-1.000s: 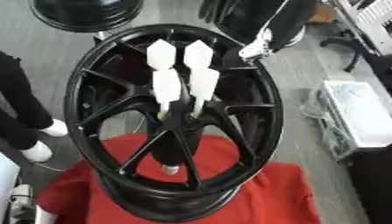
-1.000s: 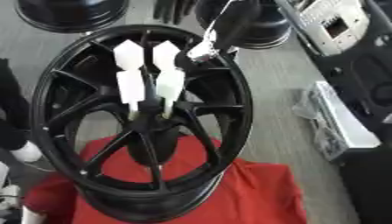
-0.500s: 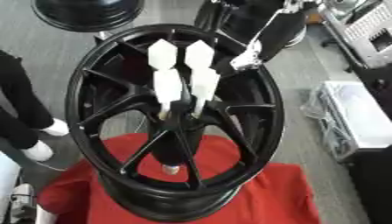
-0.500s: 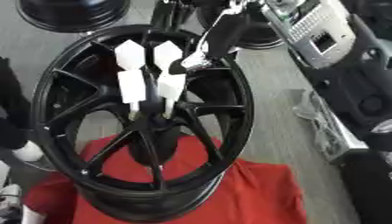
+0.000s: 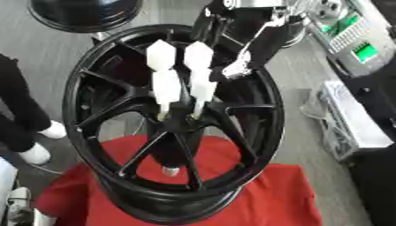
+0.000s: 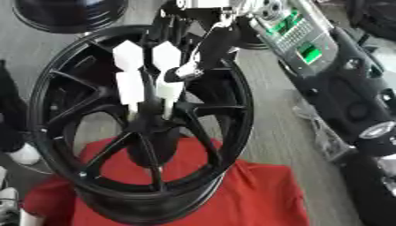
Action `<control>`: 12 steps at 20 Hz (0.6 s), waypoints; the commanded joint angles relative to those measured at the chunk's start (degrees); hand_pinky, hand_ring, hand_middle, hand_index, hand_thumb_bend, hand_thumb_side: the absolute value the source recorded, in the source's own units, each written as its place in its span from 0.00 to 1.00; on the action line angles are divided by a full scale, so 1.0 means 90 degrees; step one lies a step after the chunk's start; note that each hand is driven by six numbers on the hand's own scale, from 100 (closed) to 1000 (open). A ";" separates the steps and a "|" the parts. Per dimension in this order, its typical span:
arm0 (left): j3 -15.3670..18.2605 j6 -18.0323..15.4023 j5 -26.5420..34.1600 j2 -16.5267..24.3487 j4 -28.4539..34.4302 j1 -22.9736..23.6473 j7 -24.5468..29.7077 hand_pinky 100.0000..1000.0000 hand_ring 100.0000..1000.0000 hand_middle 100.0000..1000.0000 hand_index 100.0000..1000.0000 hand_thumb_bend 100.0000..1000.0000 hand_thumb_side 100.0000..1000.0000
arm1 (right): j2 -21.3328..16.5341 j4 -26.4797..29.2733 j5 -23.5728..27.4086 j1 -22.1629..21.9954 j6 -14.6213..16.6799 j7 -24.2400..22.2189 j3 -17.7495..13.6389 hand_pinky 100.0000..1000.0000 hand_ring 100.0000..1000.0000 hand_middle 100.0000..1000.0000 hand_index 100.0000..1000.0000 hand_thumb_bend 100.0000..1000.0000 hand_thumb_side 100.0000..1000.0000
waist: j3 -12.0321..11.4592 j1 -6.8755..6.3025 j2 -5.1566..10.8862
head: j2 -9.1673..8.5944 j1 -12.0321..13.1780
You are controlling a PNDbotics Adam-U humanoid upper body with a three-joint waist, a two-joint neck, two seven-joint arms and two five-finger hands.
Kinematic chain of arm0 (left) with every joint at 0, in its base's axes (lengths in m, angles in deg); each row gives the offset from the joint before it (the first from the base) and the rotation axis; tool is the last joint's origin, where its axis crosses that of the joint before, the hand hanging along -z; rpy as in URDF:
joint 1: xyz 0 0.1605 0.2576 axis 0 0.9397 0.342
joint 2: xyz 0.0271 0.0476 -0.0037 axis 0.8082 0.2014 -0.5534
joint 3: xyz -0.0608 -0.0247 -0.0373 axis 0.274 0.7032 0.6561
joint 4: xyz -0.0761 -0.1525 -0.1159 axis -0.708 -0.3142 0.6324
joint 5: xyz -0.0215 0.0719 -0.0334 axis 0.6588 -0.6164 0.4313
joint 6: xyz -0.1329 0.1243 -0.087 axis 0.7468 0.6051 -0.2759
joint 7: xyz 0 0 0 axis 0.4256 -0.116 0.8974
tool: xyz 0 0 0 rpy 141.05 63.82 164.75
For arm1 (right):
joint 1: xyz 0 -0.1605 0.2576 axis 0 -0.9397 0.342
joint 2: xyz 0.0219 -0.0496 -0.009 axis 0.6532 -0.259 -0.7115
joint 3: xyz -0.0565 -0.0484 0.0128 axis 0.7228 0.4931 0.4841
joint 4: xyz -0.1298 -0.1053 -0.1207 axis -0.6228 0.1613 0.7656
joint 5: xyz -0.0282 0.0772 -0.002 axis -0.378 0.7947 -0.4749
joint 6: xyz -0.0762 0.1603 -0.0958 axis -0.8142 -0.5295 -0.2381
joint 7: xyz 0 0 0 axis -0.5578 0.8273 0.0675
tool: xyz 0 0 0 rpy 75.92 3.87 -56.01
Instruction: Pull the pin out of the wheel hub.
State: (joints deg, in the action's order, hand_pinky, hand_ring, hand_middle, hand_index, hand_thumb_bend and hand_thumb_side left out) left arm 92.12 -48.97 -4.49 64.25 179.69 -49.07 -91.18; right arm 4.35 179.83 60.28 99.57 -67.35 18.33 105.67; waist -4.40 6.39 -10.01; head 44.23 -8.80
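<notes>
Left eye view: the right hand [image 5: 246,57] has come down from 1 o'clock across the hub [image 5: 85,150] rim and now hangs just beside the white pins [image 5: 179,79]. Its fingers are spread, and it seems to hold nothing. Pins are still seated at hub centre, so the pull is likely next. Cloth [image 5: 263,194] lies at 6 o'clock.

both head eyes look steeply down, close; sharing the wheel hub [image 5: 174,119].
</notes>
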 commanded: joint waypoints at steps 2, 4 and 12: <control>0.0051 0.0007 0.0002 0.0152 0.0110 -0.0084 -0.0006 0.75 0.80 0.71 0.80 0.09 0.81 | -0.0060 -0.0029 -0.0126 0.0064 -0.0070 0.0040 -0.0025 0.72 0.57 0.63 0.75 0.41 0.19 | -0.0011 -0.0043 0.0095 | -0.0013 -0.0039; 0.0051 0.0008 -0.0006 0.0150 0.0105 -0.0090 -0.0004 0.75 0.80 0.71 0.80 0.09 0.81 | -0.0047 -0.0045 -0.0181 0.0043 -0.0084 0.0027 -0.0008 0.72 0.56 0.63 0.75 0.41 0.19 | -0.0017 -0.0042 0.0091 | -0.0013 -0.0044; 0.0022 0.0026 -0.0035 0.0146 0.0094 -0.0108 0.0024 0.75 0.80 0.71 0.80 0.09 0.81 | 0.0021 -0.0189 -0.0416 -0.0058 -0.0108 0.0014 0.0043 0.68 0.53 0.58 0.74 0.39 0.19 | -0.0034 -0.0038 0.0079 | -0.0013 -0.0051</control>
State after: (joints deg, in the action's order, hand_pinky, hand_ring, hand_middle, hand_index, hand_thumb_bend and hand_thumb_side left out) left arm 92.08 -48.84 -4.60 64.25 179.70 -49.22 -91.08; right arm 5.33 178.14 57.10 98.46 -68.19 18.40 106.44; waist -4.70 6.43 -10.03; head 44.23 -9.15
